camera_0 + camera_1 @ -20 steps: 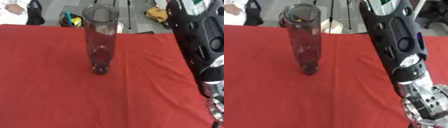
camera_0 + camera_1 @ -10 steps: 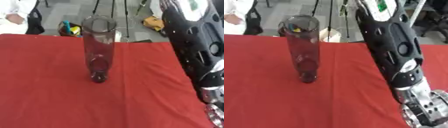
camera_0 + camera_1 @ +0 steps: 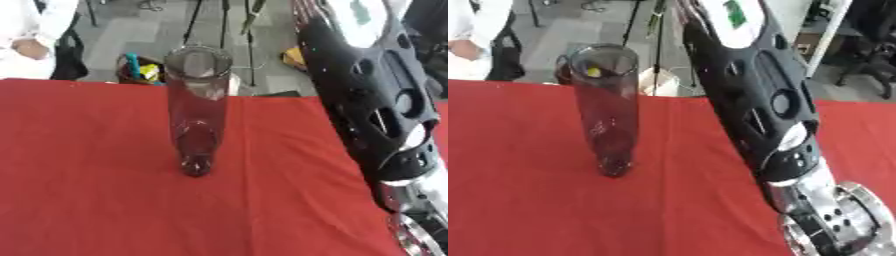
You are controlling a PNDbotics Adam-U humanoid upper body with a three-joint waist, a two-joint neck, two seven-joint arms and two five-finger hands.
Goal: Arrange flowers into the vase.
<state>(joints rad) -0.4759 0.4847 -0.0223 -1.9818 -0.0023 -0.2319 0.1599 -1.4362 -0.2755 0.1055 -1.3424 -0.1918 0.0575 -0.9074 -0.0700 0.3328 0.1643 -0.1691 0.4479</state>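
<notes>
A tall clear glass vase (image 3: 196, 110) stands upright on the red tablecloth (image 3: 87, 190), a little left of the middle. Nothing shows inside it. No flowers are in view. My right arm (image 3: 763, 105), black with a silver joint (image 3: 833, 220), comes up the right side of both views, to the right of the vase and apart from it. Its hand points upward, high over the table. My left arm and hand are out of view.
The red cloth's far edge runs across the upper part of the views. Beyond it lie a grey floor, tripod legs (image 3: 223, 30), a small bin with colourful things (image 3: 136, 70) and a person in white (image 3: 35, 35) at the far left.
The whole picture has shifted, so the camera has tilted up: more floor shows beyond the table. The vase stands where it was. My right arm reaches further left in the frame.
</notes>
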